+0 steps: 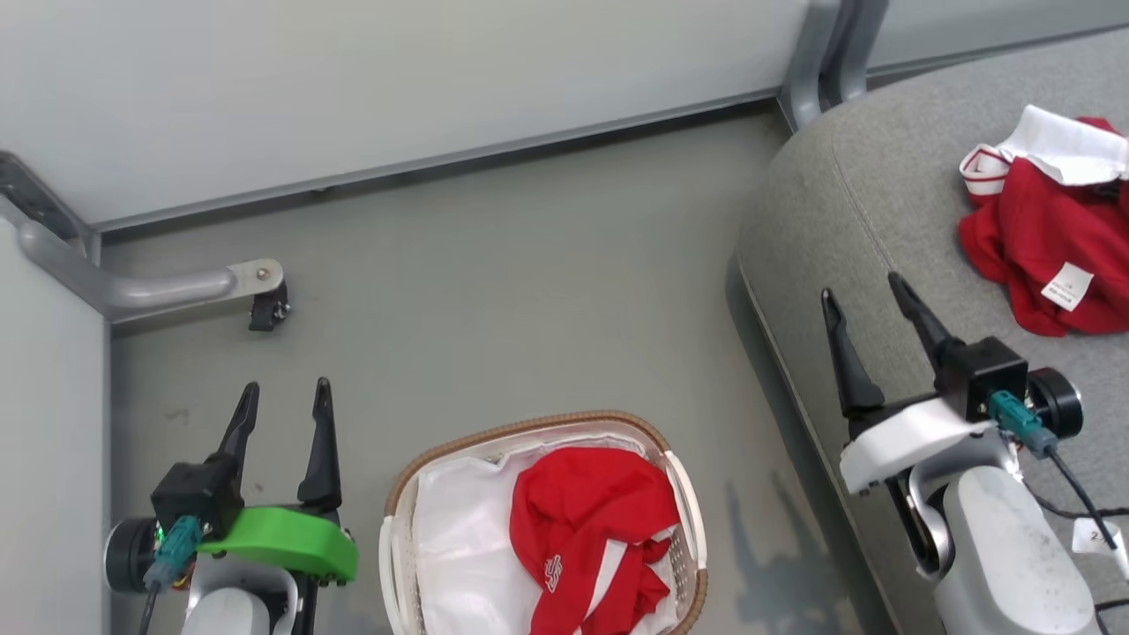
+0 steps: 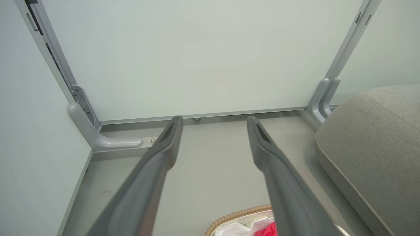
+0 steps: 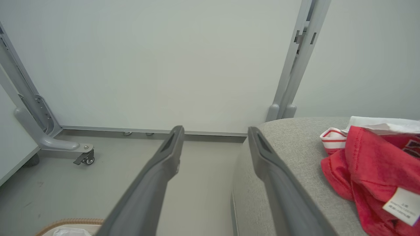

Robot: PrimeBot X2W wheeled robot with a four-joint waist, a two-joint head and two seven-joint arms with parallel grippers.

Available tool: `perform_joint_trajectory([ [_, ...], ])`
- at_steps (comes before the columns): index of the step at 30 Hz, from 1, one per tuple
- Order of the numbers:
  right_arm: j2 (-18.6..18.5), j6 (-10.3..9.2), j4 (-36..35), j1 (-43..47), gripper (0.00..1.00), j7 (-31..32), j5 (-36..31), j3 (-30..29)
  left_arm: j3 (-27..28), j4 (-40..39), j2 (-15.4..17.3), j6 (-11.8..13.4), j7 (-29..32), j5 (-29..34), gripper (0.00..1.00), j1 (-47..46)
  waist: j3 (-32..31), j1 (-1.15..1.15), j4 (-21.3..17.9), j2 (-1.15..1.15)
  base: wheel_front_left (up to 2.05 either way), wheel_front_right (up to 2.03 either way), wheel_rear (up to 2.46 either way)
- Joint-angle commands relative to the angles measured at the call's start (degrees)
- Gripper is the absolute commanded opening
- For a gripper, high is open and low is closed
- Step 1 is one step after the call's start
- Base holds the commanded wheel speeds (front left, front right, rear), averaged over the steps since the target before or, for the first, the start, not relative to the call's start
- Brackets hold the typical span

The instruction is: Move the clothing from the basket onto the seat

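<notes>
A red garment with white panels (image 1: 586,529) lies crumpled in the oval white basket (image 1: 401,507) with a brown rim, on the floor at the bottom centre. A second red and white garment (image 1: 1050,229) lies on the grey seat (image 1: 847,203) at the right. My left gripper (image 1: 287,397) hovers open and empty to the left of the basket. My right gripper (image 1: 866,289) stands open and empty over the seat's front edge, left of the garment (image 3: 370,167) there. The left wrist view catches the basket's rim (image 2: 236,216) and a scrap of red cloth (image 2: 267,231).
White partition panels (image 1: 397,79) on grey metal frames close off the back and left. A curved grey foot with a caster (image 1: 265,304) juts onto the floor at the left. Dark cables (image 1: 1076,503) trail over the seat by my right wrist.
</notes>
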Motion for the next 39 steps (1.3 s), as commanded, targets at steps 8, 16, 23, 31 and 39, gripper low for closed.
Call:
perform_joint_trajectory([
  [8,0.88,-0.07,0.87,6.07,1.0,-0.01,0.61,0.4,3.28,0.45,-1.14,-0.21,0.03,1.45,1.0,5.62,-6.19,0.0,2.17,0.0,0.0,0.0,0.0],
  [16,0.93,-0.07,1.34,9.42,1.0,-0.01,0.95,0.38,3.61,-0.05,-1.63,-0.21,0.03,1.59,1.0,9.66,-8.28,0.0,2.25,0.0,0.0,0.0,0.0],
  [23,0.92,-0.07,1.94,10.22,1.0,-0.01,1.06,0.25,3.53,0.99,-1.91,-0.21,0.03,0.4,1.0,10.68,-7.74,0.0,2.11,0.0,0.0,0.0,0.0],
  [31,1.32,-0.07,-0.31,4.79,1.0,-0.01,0.49,1.42,-0.98,1.58,-2.01,-0.21,0.03,-0.46,1.0,4.88,0.02,0.0,-0.69,0.0,0.0,0.0,0.0],
  [39,1.82,-0.07,-2.97,-1.16,1.0,-0.01,1.35,2.42,-7.73,4.16,0.32,-0.21,0.03,-3.53,1.0,-2.42,9.19,0.0,-5.54,0.0,0.0,0.0,0.0],
])
